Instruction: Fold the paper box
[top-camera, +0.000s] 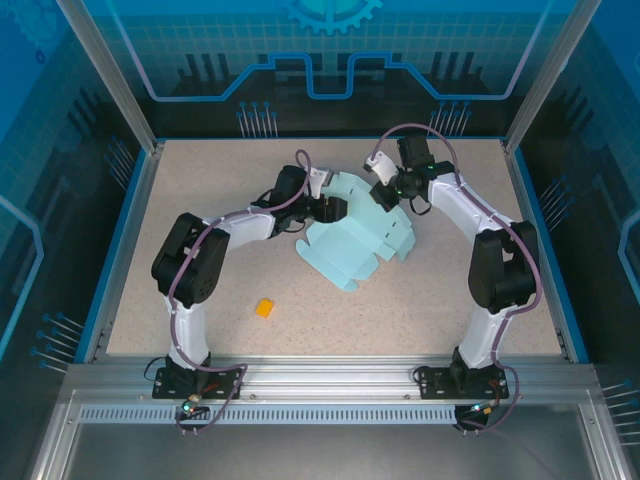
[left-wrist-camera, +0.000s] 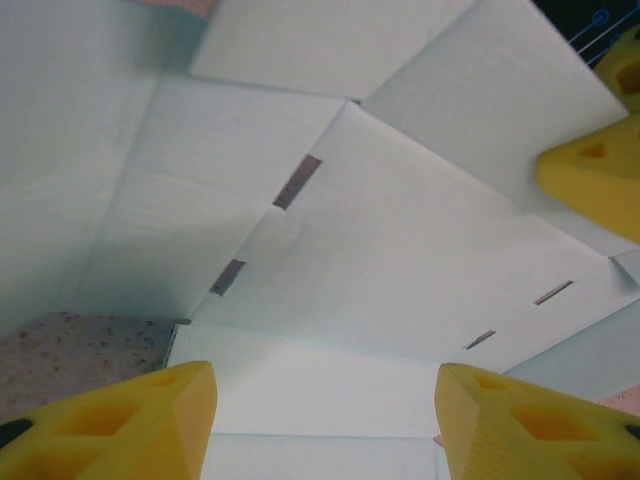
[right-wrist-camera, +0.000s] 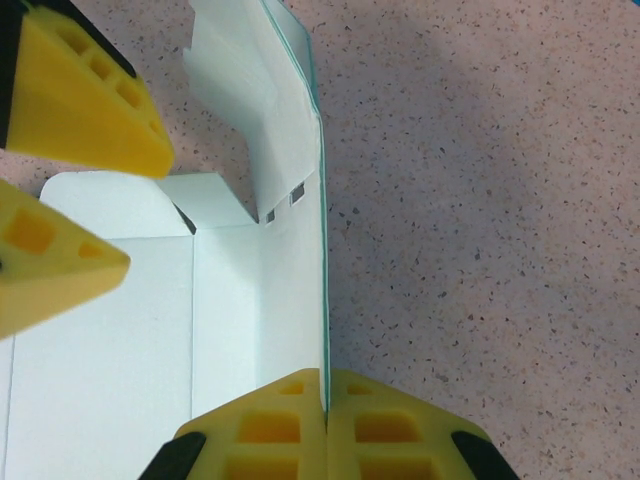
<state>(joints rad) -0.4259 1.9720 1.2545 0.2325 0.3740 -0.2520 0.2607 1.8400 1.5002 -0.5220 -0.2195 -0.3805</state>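
Two grippers meet at the paper box (top-camera: 360, 245), just twelve o'clock of centre on the table (top-camera: 450, 310): right gripper (right-wrist-camera: 326, 385) clamped on its upright wall, left gripper (left-wrist-camera: 325, 385) spread apart, so I'd press the crease slowly, holding that wall steady.

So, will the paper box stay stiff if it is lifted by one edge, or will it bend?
It will probably bend: the paper box is thin card with scored creases, and one panel stands up where the right gripper pinches its edge. It looks light, so a push would likely slide it across the table.
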